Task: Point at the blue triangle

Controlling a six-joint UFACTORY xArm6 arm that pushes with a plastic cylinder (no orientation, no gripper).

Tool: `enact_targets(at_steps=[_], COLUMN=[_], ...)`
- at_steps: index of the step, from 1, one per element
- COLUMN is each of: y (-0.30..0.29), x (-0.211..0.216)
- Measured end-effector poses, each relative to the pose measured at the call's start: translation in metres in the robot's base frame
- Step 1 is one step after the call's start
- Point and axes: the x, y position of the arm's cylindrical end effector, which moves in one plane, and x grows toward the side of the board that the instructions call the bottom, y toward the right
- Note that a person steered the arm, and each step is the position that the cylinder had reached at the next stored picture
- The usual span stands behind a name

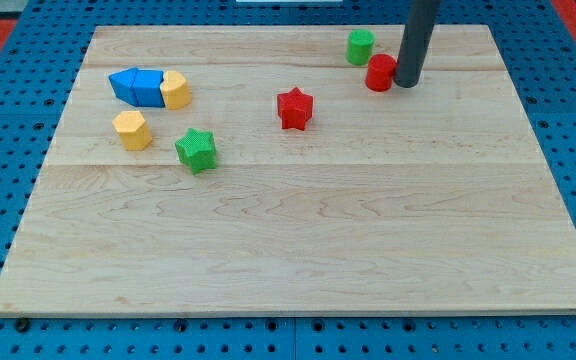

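Observation:
The blue triangle [125, 84] lies at the view's upper left, touching a blue block [149, 88] on its right, which touches a yellow block [175, 89]. My tip [408, 83] is at the view's upper right, far from the blue triangle, right beside a red cylinder [380, 72] on the cylinder's right side.
A green cylinder [360, 46] stands above-left of the red cylinder. A red star [294, 108] lies near the middle top. A yellow hexagon [132, 130] and a green star [196, 150] lie below the blue group. The wooden board [298, 250] sits on a blue pegboard.

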Motion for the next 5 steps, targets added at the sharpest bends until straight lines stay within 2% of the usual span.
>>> enact_targets(at_steps=[1,3,4,5], y=[-0.021,-0.023,-0.031,-0.078], x=[0.000,0.006,0.065,0.117])
